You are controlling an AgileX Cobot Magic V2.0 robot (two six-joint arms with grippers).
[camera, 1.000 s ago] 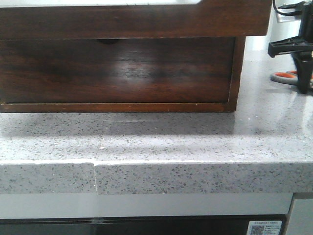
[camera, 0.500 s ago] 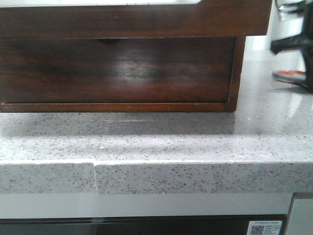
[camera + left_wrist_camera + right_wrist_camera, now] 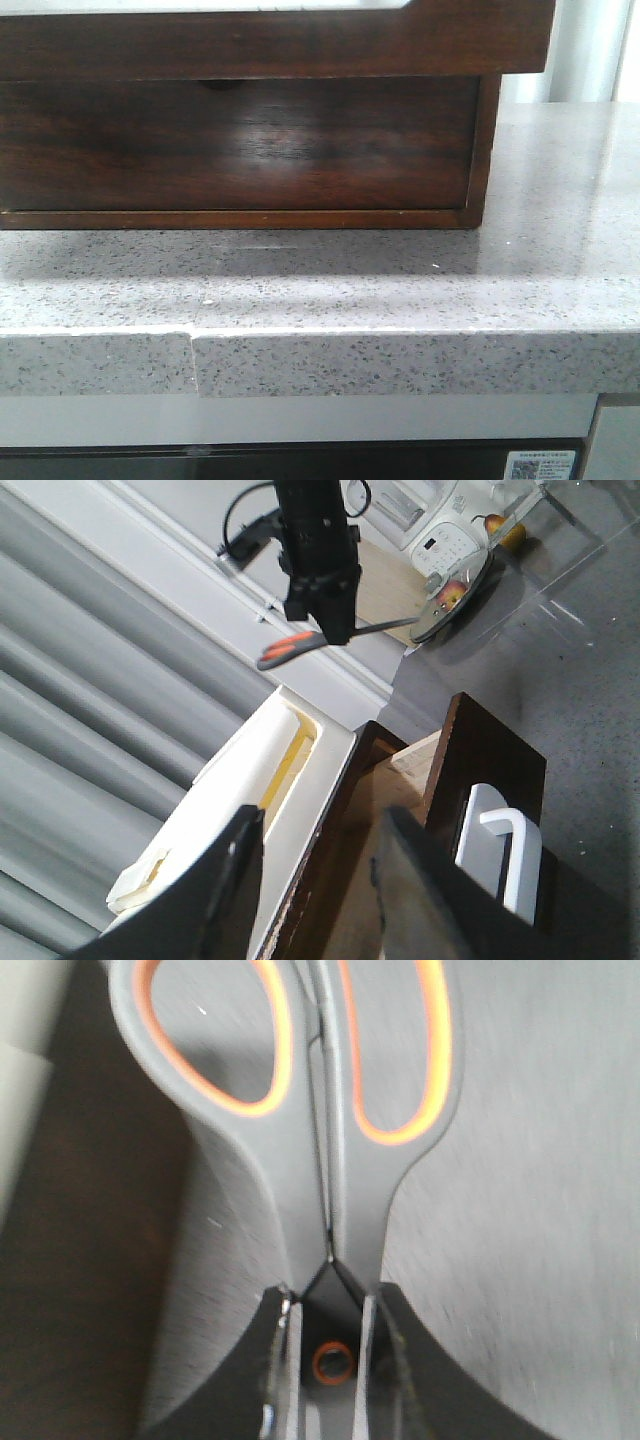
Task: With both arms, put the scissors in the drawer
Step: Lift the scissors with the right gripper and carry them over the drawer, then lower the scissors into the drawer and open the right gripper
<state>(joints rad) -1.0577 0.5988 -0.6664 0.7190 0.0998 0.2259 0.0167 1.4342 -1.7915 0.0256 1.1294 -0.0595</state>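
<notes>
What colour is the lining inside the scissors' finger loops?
Orange, on grey handles of the scissors; clearest in the right wrist view.

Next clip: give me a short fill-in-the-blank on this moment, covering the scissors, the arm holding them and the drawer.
1. The scissors are held by the ____ gripper.
2. The lining inside the scissors' finger loops is ____.
3. In the left wrist view, the scissors hang in the air ____ the open drawer.
4. The left gripper's jaws hold ____.

Missing words: right; orange; above; nothing
</notes>
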